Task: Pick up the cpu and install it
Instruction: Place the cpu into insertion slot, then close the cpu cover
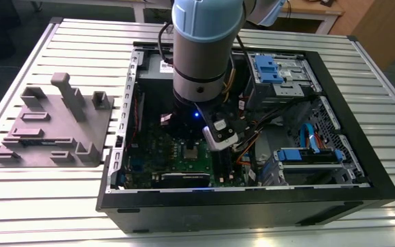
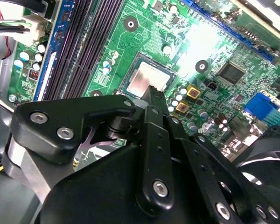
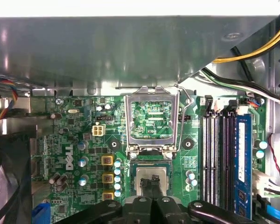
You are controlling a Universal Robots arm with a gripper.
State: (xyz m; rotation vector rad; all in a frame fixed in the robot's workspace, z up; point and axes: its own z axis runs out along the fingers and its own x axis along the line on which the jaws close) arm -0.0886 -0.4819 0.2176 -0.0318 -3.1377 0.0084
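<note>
First wrist view: we see cpu [image 3: 152,178] lying flat in its socket on motherboard [image 3: 84,140], retention frame [image 3: 151,122] flipped up behind it.
Gripper [image 3: 153,184]: fingertips pressed together, directly over cpu centre; contact w/ chip – we can't tell.
Key relation: cpu sits straight below tips, square, no long axis.
Exterior view: arm [image 1: 204,46] reaches down into pc case [image 1: 362,154].

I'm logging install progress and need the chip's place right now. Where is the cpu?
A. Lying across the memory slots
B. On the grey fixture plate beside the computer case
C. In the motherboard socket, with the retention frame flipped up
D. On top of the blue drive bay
C: in the first wrist view the cpu lies in the motherboard socket, below the raised retention frame, with the gripper right over it.
</note>
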